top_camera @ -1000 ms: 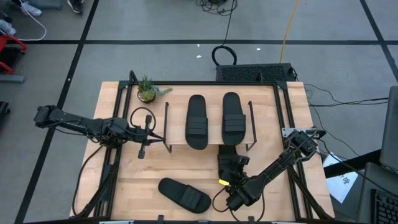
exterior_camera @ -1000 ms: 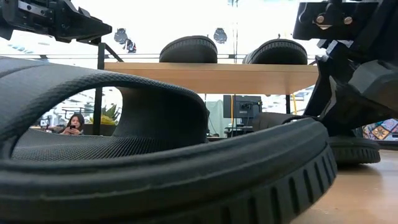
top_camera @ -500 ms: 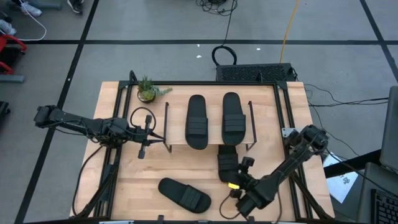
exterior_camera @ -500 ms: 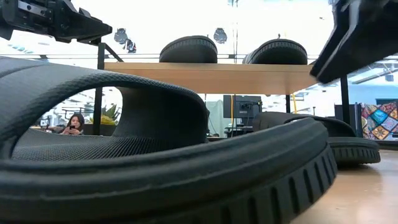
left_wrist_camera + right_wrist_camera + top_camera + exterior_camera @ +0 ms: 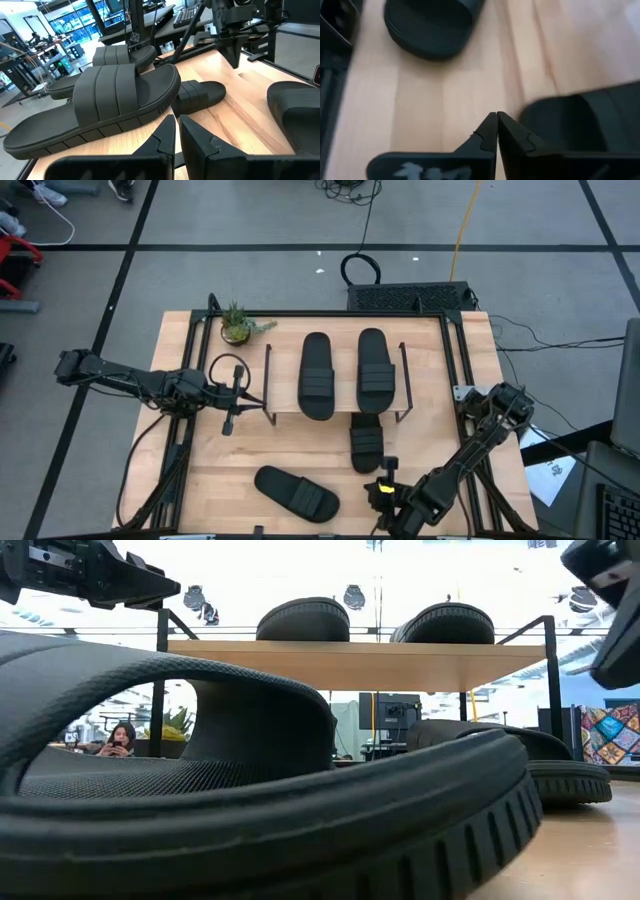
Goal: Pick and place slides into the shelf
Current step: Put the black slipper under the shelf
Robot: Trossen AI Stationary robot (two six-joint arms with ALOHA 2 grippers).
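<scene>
Two black slides are seen side by side on the plank top of the shelf (image 5: 335,412), the left-hand slide (image 5: 317,375) and the right-hand slide (image 5: 373,368), both lying lengthwise across it. A third slide (image 5: 366,438) lies on the tabletop (image 5: 200,480) just in front of the shelf, its far end tucked under the plank's front edge. A fourth slide (image 5: 296,492) lies at an angle near the tabletop's front edge, well apart from the shelf.

The right tool (image 5: 390,468) is held above the tabletop between the third and fourth slides, touching neither; its fingers are pressed together and nothing is held, as the right wrist view (image 5: 497,131) shows. The left tool (image 5: 228,423) is held by the shelf's left side, beside the wire leg; its fingers are nearly closed, with only a thin gap, and nothing is gripped (image 5: 177,134).

A small potted plant (image 5: 236,325) stands at the tabletop's back left corner. In the low view a person (image 5: 120,740) is seen far behind the shelf.
</scene>
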